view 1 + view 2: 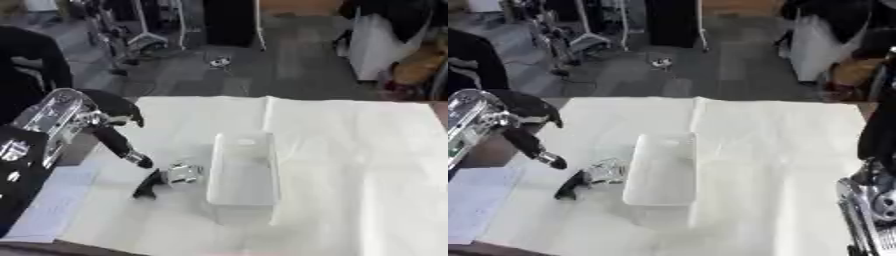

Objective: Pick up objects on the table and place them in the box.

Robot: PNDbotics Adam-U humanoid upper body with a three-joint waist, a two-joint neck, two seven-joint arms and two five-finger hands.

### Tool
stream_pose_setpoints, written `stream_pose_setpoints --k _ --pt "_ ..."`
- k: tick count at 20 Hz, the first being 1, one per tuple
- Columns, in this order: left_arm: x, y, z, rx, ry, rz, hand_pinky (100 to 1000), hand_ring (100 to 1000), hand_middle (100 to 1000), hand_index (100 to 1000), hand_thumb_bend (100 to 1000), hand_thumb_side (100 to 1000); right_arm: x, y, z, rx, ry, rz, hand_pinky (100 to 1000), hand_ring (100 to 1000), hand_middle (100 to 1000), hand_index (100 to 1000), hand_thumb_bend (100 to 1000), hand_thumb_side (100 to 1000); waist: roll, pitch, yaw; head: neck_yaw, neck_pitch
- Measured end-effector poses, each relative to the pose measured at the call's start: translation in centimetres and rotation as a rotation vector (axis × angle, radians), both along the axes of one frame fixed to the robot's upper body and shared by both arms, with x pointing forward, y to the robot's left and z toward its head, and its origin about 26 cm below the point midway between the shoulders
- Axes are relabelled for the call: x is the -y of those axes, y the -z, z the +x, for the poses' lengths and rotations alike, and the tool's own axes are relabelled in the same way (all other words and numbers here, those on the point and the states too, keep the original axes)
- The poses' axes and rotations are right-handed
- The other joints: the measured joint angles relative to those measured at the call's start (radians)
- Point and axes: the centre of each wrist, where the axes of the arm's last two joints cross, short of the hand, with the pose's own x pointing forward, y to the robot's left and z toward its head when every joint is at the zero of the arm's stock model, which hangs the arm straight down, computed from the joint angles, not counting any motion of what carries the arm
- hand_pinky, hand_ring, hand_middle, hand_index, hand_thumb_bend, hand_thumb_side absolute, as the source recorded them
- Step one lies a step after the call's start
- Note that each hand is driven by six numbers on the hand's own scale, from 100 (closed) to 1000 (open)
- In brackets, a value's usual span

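A clear plastic box [243, 170] stands on the white-covered table, near its middle. Just left of the box lies a small object [166, 180] with a black handle and a shiny silver end. My left hand [118, 110] hangs above and to the left of that object, holding nothing, with one finger [122, 147] stretched down toward it and not touching it. My right hand [878, 130] shows only in the right eye view, at the right edge. It stands upright above its silver wrist, far from the box.
The white cloth [350, 150] covers most of the table. A paper sheet [52, 205] lies at the front left corner. Beyond the far table edge there are floor, stands and equipment [131, 35].
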Motion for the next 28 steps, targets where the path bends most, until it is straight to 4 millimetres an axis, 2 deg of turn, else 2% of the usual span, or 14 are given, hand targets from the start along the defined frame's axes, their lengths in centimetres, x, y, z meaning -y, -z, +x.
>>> stream_pose_setpoints --k 6,13,23,26,28 --pt "0.3 0.8 0.4 -0.014 0.002 0.037 1000 1000 898 915 663 962 0.0 0.0 0.0 0.0 -0.001 0.0 464 535 619 858 168 1000 0.0 0.0 -0.001 0.011 0.026" --pt "0.9 2.4 1.1 -0.046 0.038 0.022 1000 1000 885 913 631 1000 0.0 0.0 0.0 0.001 -0.002 0.001 465 535 619 859 166 1000 -0.001 0.0 -0.005 0.011 0.027" --pt "1.9 3.5 1.7 -0.078 0.077 -0.026 1000 1000 850 892 594 966 -0.2 0.0 0.0 0.001 -0.008 0.008 465 535 617 860 165 1000 -0.001 0.005 -0.012 0.011 0.026" --pt "2.1 4.0 1.9 -0.097 0.066 -0.029 1000 1000 878 915 643 987 -0.2 0.0 0.0 0.001 -0.009 0.008 465 535 617 860 165 1000 -0.002 0.005 -0.013 0.011 0.022" --pt "2.0 4.6 2.1 -0.117 0.054 -0.023 1000 1000 911 950 712 1000 -0.3 0.0 0.0 0.001 -0.011 0.012 465 535 617 860 164 1000 -0.002 0.005 -0.014 0.011 0.018"
